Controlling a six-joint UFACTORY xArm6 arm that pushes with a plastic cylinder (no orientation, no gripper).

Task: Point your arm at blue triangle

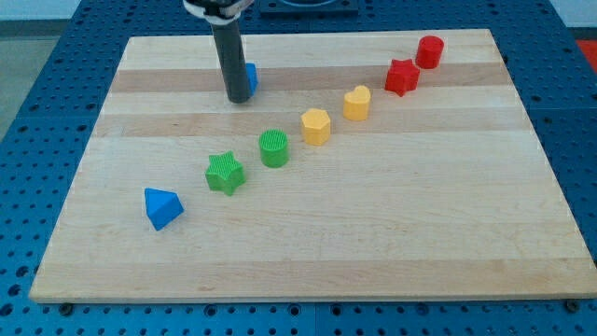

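A blue triangle block (161, 207) lies at the view's lower left on the wooden board (373, 243). My tip (239, 98) stands near the view's top, left of centre, far above and to the right of the blue triangle. A second blue block (251, 77), its shape mostly hidden by the rod, sits right behind my tip and seems to touch it.
A diagonal row runs from lower left to upper right: a green star (225, 174), a green cylinder (274, 148), a yellow hexagon (316, 126), a yellow heart-like block (356, 103), a red star (402, 77) and a red cylinder (429, 51).
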